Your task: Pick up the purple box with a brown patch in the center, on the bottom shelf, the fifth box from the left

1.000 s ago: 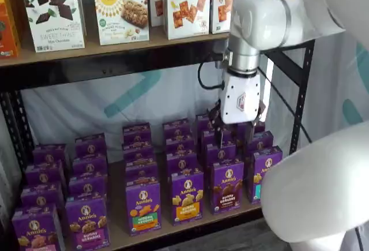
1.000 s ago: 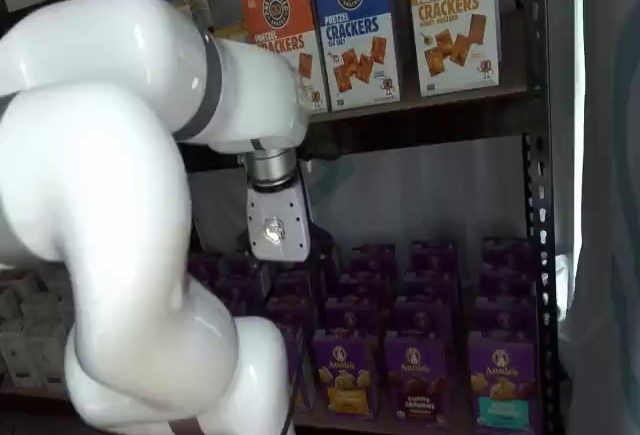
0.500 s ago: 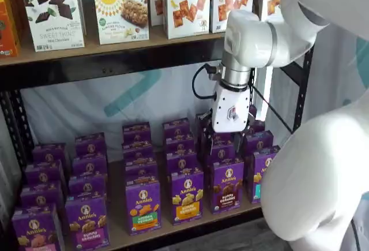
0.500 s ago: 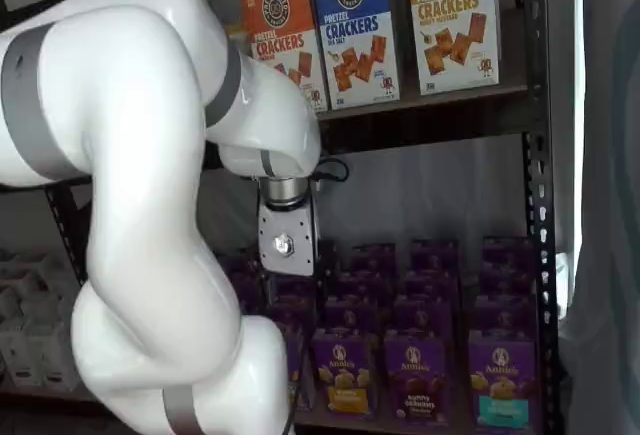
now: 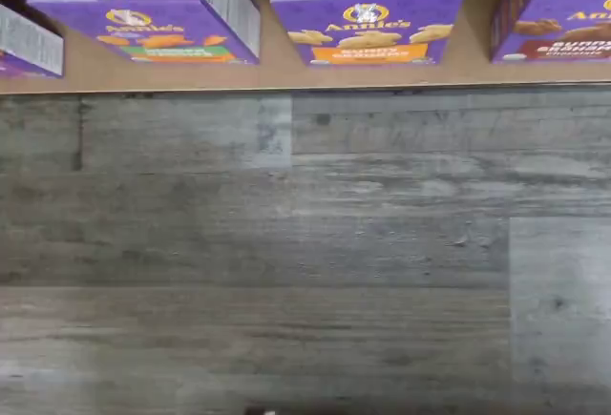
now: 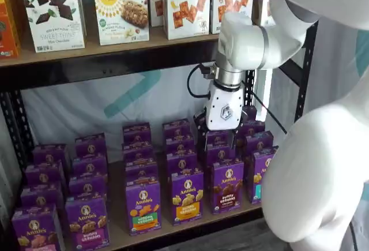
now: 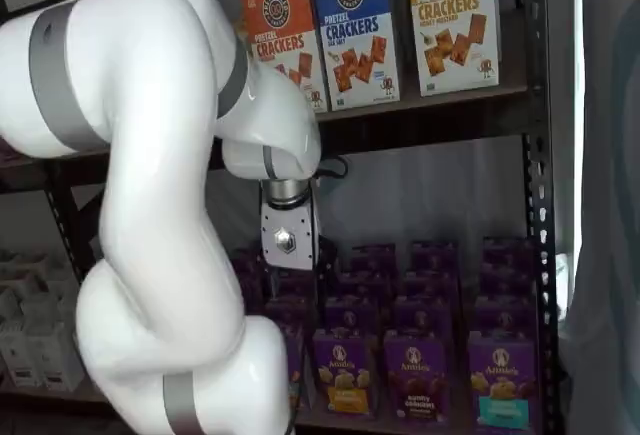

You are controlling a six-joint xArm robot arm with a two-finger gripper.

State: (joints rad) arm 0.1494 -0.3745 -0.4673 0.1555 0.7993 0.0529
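Since a second ago the arm has swung leftward along the rack, but the gripper (image 6: 219,141) still hangs over the right-hand rows of purple cartons, and in the other fixed camera its white body has dropped lower and closer to the boxes. Reading the front row from the left in a shelf view: a purple carton with an orange-green panel (image 6: 143,205), a purple carton with a yellow panel (image 6: 187,195), then the purple box (image 6: 227,184) with the brown cookie patch, standing upright at the front edge of the bottom shelf (image 6: 173,228). The wrist view looks down on the grey floor and the shelf lip, with the purple box (image 5: 558,14) only at the frame's edge, which suggests the pincer is not yet centred over it. Its black fingers show dark against dark cartons, so no gap can be read plainly, though they appear to be spread wide and nothing is held. To do this well, the arm probably needs to shift right until the brown patch sits mid-view, then descend straight so the fingers straddle the carton's narrow sides without nudging the yellow-panel neighbour just beside it.
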